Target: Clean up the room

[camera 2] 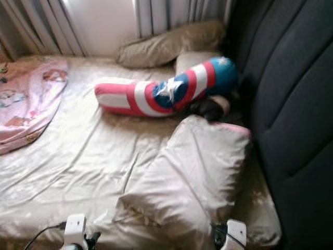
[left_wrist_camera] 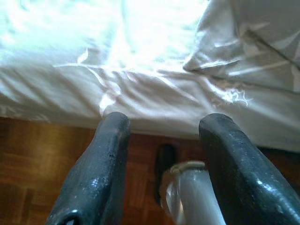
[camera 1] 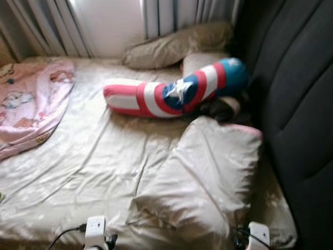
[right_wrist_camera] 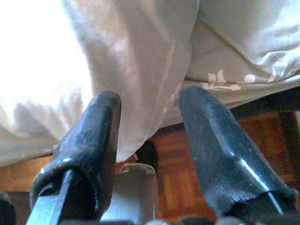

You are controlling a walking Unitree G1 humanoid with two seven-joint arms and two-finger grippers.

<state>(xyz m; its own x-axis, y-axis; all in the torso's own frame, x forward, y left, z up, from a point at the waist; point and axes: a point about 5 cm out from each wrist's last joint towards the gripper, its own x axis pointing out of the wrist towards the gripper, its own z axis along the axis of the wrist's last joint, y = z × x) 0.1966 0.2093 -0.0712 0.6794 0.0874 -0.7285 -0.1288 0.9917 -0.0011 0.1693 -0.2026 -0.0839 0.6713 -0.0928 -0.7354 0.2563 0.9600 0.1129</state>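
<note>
Where curtains (camera 1: 47, 26) hang, cream bed (camera 1: 93, 161), pillow (camera 1: 203, 177), striped bolster (camera 1: 171, 94)

dark thing (camera 1: 221, 108) behind striped bolster (camera 1: 171, 94) too blurred to tell

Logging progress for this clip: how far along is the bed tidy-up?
Nothing looks done yet. The large cream satin pillow lies askew near the bed's edge, the striped red, white and blue bolster sprawls across the wrinkled cream sheet. Both tools, left and right, are open, holding nothing, at the bed's edge.
</note>
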